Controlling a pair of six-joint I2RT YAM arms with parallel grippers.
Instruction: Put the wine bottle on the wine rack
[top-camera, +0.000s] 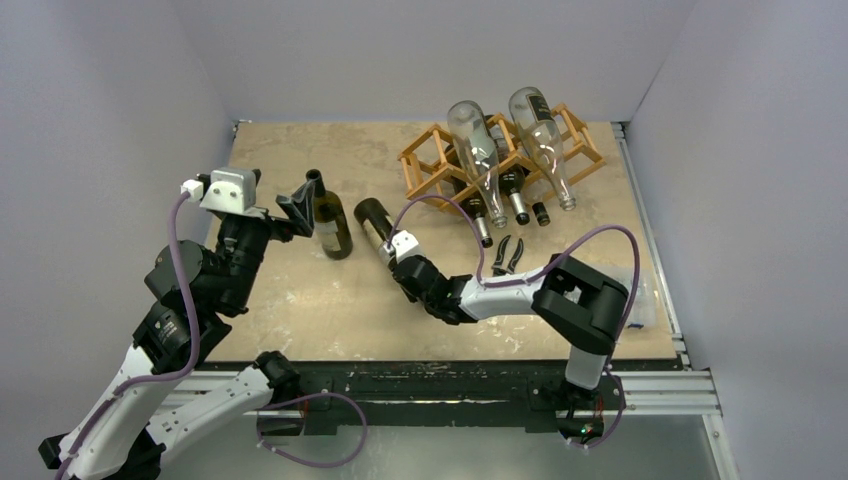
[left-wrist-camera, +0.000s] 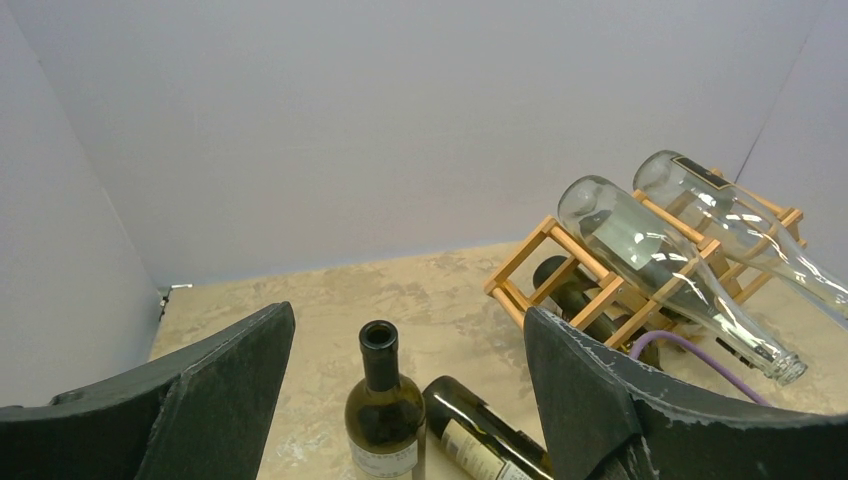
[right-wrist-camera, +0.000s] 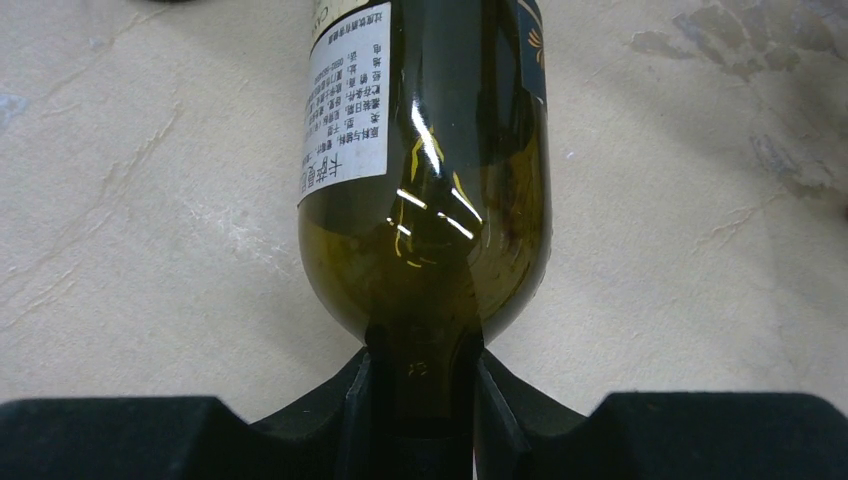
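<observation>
Right claw (right-wrist-camera: 420, 375): closed tight on the neck of the wine bottle (right-wrist-camera: 440, 200), its fingers pressed against the glass on both sides.
Left claw (top-camera: 298, 212): spread wide, holding nothing.
Wine bottle: dark green, lying on its side on the worktop (top-camera: 300, 300), well apart from the wine rack (left-wrist-camera: 518, 254).
Standing bottle (top-camera: 333, 228): upright, just beside the left claw.
Wine rack: at the far right of the worktop, with two clear bottles (top-camera: 478, 150) lying across its top and dark bottles in the lower cells.

rack top: two clear bottles (top-camera: 478, 150) lie across the wine rack (top-camera: 421, 140)
left end cell (top-camera: 428, 160): open
rack front: pliers (top-camera: 508, 254), purple cable (top-camera: 432, 197)
left of rack: standing bottle, lying wine bottle
</observation>
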